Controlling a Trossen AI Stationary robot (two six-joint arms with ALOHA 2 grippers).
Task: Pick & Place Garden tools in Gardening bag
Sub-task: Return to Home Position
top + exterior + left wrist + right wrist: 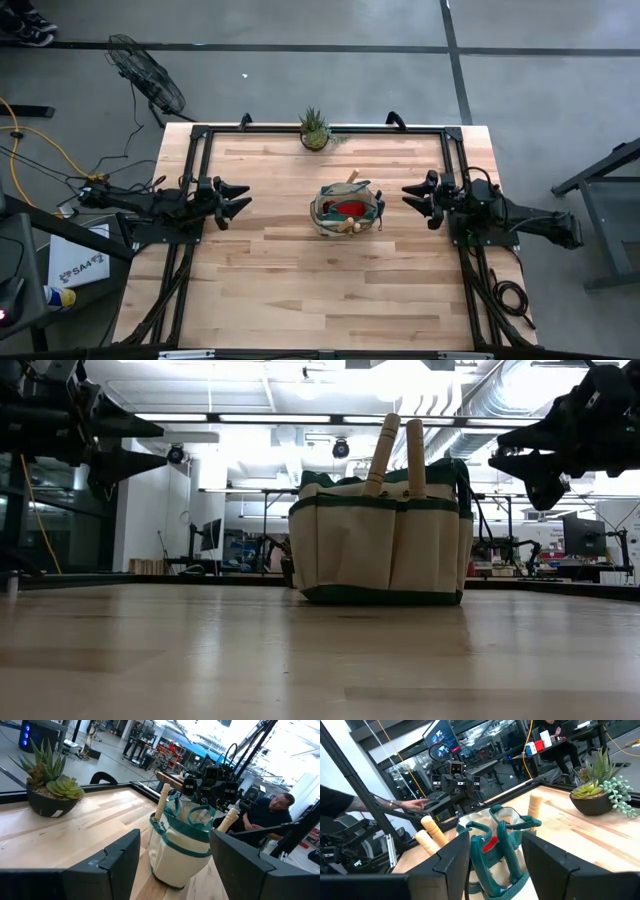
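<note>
- Over the left side of the table, my left gripper hung above the wood, jaws spread with nothing between them, well apart from the bag.
- At the far edge, a dark pot held a spiky green plant and stood apart from the bag.
- Near the middle, the gardening bag stood upright, tan with green trim and loop handles, its mouth open.
- Inside that mouth lay the red glove.
- Pale wooden handles stuck up past the rim: one on the far side, two close together on the near side. Their working ends were hidden inside, and I could not tell whether they sat in the main well or an outer pocket.
- Over the right side, my right gripper hung level with the other, jaws likewise spread and empty, pointing at the bag.
</note>
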